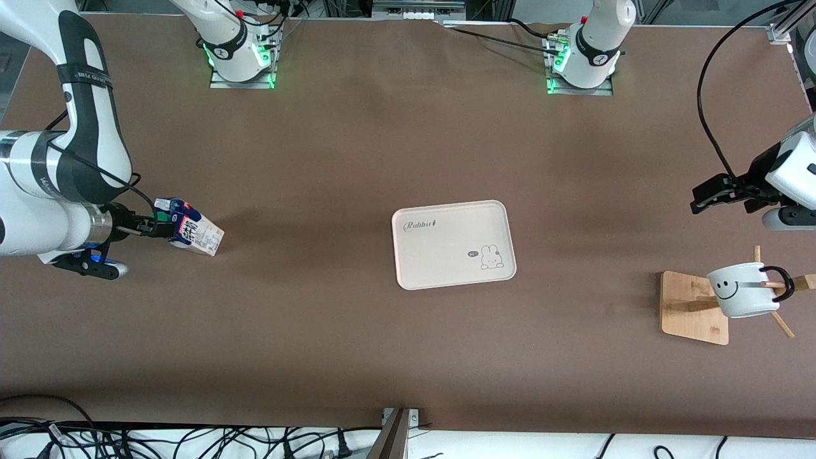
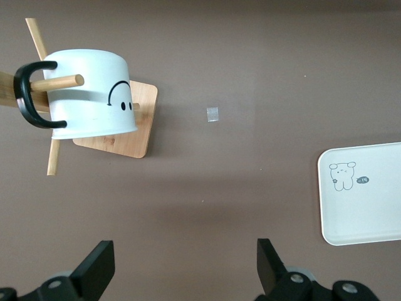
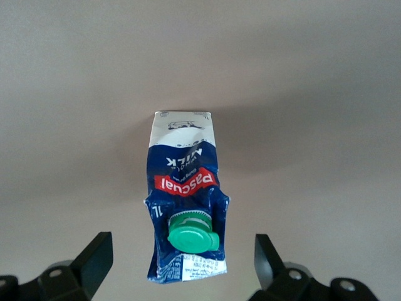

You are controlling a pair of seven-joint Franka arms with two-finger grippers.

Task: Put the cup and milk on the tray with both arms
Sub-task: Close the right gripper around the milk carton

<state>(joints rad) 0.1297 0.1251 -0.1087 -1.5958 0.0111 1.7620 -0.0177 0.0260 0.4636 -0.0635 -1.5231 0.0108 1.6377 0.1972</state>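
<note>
Milk stands under the wide-open right gripper — left gripper wide too, above the table beside the cup.

A cream rounded-rectangle tray lies mid-table. The open right gripper is above a blue milk carton; a white smiley mug hangs on a wooden stand.
</note>
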